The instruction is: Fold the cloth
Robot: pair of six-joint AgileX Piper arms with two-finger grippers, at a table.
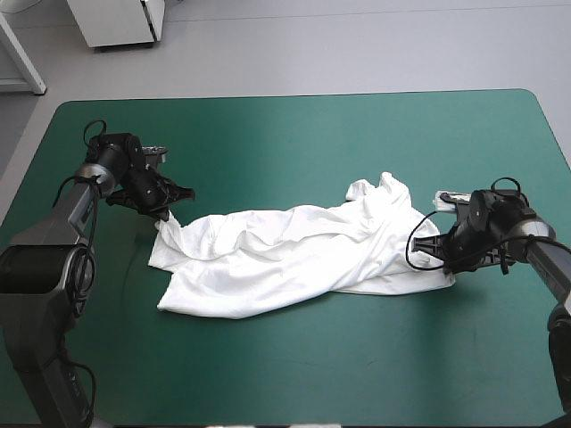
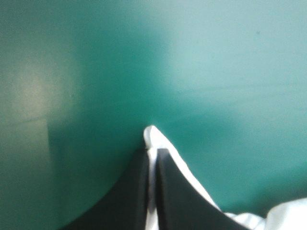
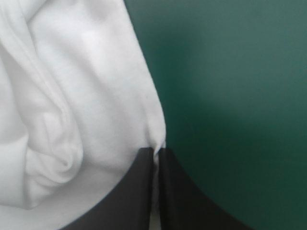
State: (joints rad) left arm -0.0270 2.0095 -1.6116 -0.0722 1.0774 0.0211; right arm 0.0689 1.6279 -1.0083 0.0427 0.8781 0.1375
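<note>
Well, the T-shirt [image 1: 285, 254] lies rumpled, stretched across the middle of the teal-green tabletop [image 1: 294, 134]. The left gripper [image 1: 164, 214] is clamped on its left end and the right gripper [image 1: 439, 257] on its right end. No fold made yet, I'd judge: flattening and all the folding lie ahead.

Grey floor [image 1: 357, 45], white cabinet [image 1: 120, 20] — teal-green table [image 1: 312, 143]
</note>
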